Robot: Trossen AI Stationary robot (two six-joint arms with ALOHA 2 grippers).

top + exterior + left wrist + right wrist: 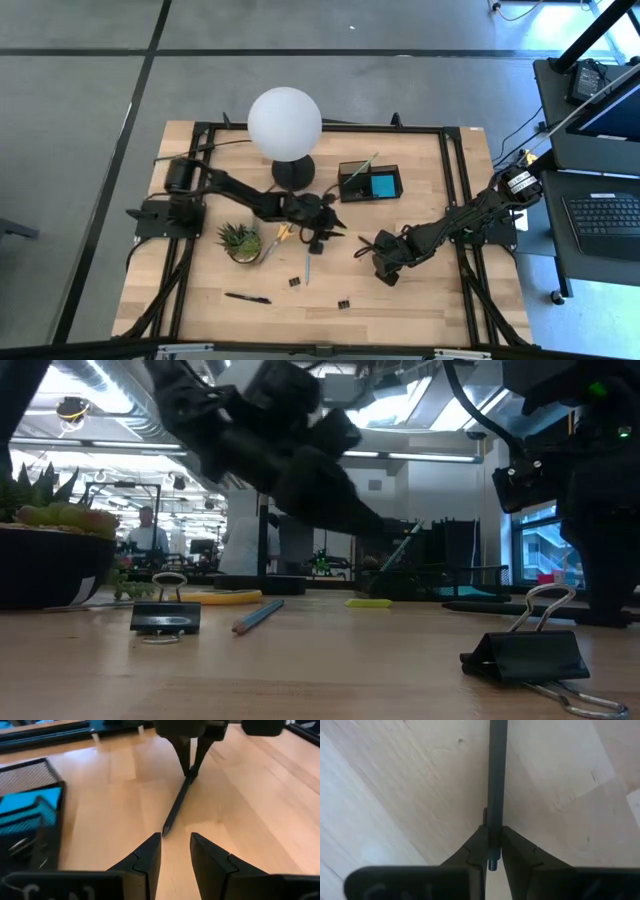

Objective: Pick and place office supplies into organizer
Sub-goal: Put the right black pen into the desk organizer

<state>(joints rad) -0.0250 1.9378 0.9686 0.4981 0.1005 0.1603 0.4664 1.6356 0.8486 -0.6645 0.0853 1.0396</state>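
lamp (285, 125) at back middle of surface (420, 300) | organizer (370, 184) just right of lamp | plant (241, 240) front left, scissors (281, 238) beside it | pen (248, 298) and clips (295, 282) near front

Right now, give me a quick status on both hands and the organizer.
Right hand shut on dark pen. Left hand open, facing pen tip. Organizer holds blue pad. Nothing seen blocking the route to it.

Pale, smooth-grained wood table (125, 805); matt black mesh-metal organizer (25, 775); matt pen (497, 780).
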